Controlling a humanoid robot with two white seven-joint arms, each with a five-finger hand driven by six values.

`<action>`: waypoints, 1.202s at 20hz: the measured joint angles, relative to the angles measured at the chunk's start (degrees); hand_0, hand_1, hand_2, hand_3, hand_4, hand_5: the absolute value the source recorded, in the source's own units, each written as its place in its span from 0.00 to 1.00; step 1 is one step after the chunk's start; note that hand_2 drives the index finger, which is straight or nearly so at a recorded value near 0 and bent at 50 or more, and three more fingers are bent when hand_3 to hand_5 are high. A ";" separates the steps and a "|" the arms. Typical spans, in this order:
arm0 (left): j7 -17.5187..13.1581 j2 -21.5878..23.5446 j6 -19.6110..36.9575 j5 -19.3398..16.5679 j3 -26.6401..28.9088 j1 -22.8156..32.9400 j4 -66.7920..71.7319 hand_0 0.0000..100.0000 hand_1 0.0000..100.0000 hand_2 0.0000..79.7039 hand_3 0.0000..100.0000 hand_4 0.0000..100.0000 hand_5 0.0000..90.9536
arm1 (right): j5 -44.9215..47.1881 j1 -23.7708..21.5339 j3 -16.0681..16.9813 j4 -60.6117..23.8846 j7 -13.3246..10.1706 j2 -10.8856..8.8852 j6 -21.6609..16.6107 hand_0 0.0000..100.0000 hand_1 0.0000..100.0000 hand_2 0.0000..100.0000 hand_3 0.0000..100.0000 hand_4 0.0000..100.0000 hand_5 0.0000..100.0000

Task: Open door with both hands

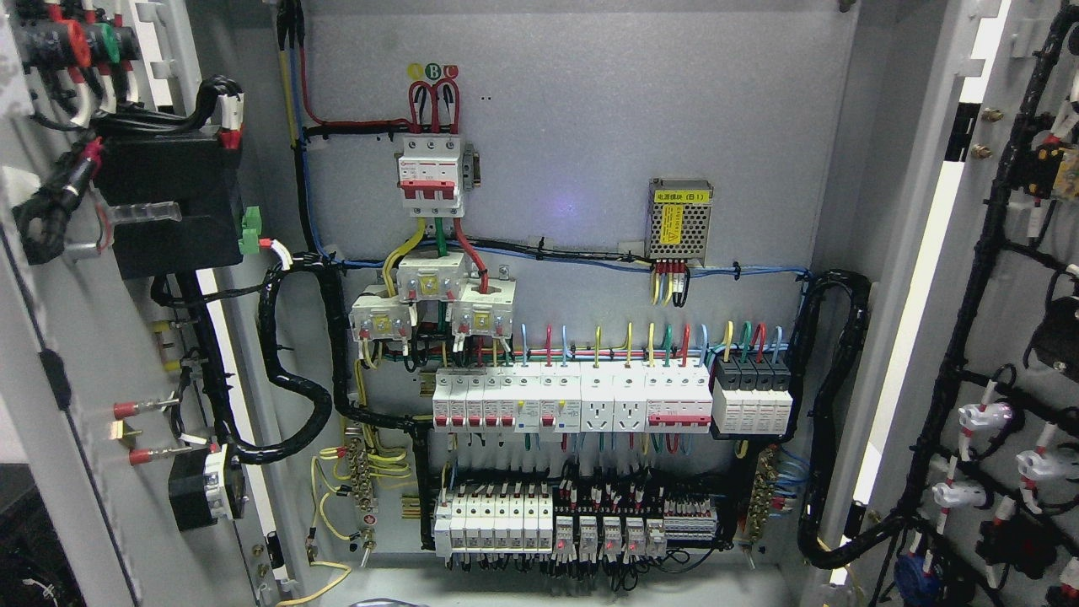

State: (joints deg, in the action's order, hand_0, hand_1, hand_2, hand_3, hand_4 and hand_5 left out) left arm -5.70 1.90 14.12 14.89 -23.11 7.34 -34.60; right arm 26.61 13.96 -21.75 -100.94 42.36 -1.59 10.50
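between the left door [76, 354] and right door [1003, 337], cabinet wiring [573, 396] shows.

We note bright, even light on the grey back panel [590, 126], a faint violet glare spot mid-panel, overexposed white gaps beside both doors, slight softness at edges.

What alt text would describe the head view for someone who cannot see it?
An electrical cabinet stands with both doors swung open, left door and right door, showing rows of breakers and coloured wiring on the grey back panel. No robot hands appear.
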 measured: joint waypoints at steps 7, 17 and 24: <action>-0.67 6.96 15.28 -1.46 -4.45 -2.57 -24.49 0.00 0.00 0.00 0.00 0.00 0.00 | 0.22 -15.17 6.69 -5.75 -13.12 -4.11 -19.74 0.00 0.00 0.00 0.00 0.00 0.00; -3.66 12.97 29.12 -2.94 -8.32 -5.17 -43.58 0.00 0.00 0.00 0.00 0.00 0.00 | 0.39 -28.38 12.20 -13.29 -16.77 -8.79 -39.14 0.00 0.00 0.00 0.00 0.00 0.00; -3.84 15.24 30.06 -5.11 -8.66 -3.08 -51.84 0.00 0.00 0.00 0.00 0.00 0.00 | 0.98 -30.35 16.00 -15.90 -23.48 -10.34 -50.30 0.00 0.00 0.00 0.00 0.00 0.00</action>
State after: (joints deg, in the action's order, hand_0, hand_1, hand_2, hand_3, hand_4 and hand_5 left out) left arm -9.54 17.14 44.18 9.78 -31.77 4.26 -86.44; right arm 27.59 -16.39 -5.75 -116.84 18.89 -11.93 -39.80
